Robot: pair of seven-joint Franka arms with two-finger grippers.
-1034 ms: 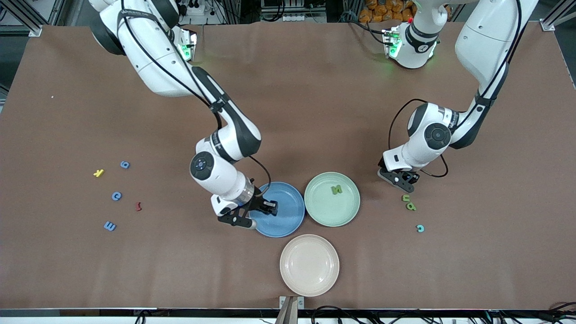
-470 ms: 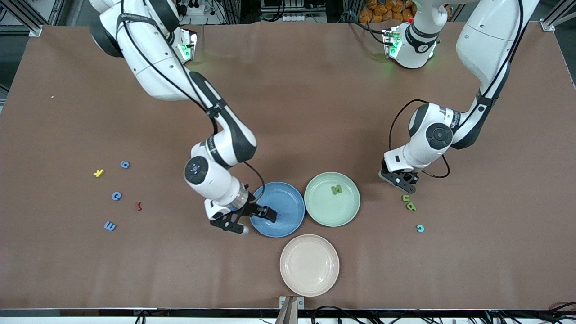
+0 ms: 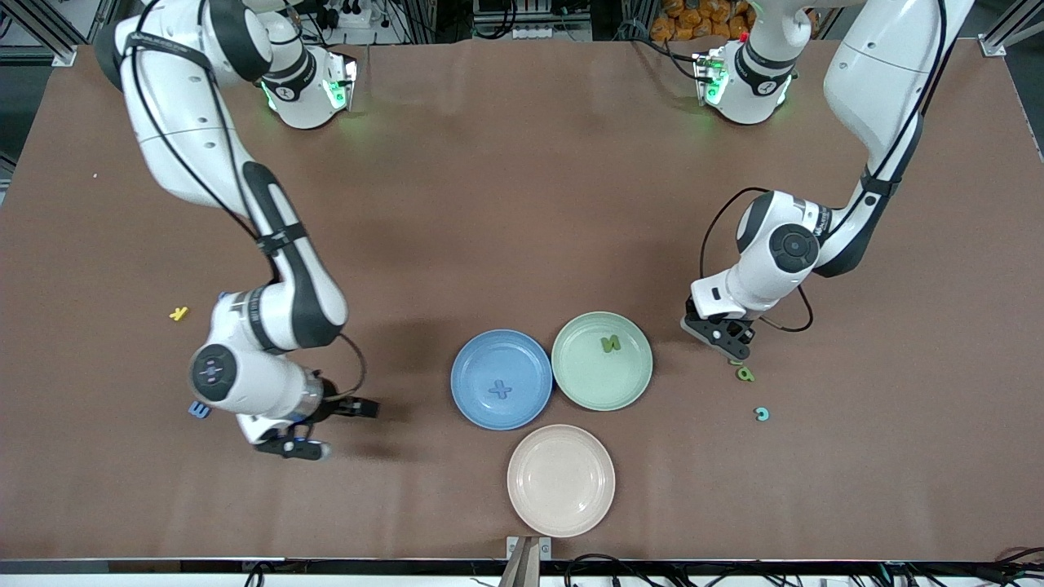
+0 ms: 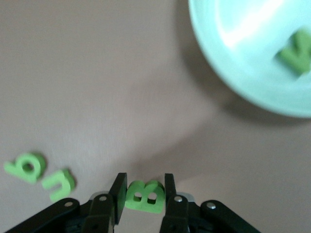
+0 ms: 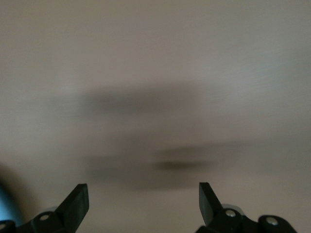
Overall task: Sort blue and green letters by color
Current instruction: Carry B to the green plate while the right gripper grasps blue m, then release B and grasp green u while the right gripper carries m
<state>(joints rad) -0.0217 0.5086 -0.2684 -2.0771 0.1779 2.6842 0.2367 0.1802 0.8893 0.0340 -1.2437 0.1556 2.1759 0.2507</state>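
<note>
My left gripper (image 3: 728,341) is shut on a green B (image 4: 143,195), low over the table beside the green plate (image 3: 571,383). A green N (image 3: 610,344) lies in that plate. A green U (image 4: 58,183) and a green P (image 3: 744,374) lie just next to the held B. A blue X (image 3: 500,390) rests in the blue plate (image 3: 477,408). My right gripper (image 3: 330,426) hangs open and empty over bare table. A blue E (image 3: 198,409) peeks out from under the right arm. A small blue c (image 3: 762,414) lies nearer the front camera than the P.
A pink plate (image 3: 534,505) stands nearest the front camera, touching neither letter group. A yellow K (image 3: 179,313) lies toward the right arm's end of the table. The right arm's wrist covers the table round the blue E.
The right gripper opened, left the blue X in the blue plate and swung away toward the right arm's end. The left gripper closed on the green B.
</note>
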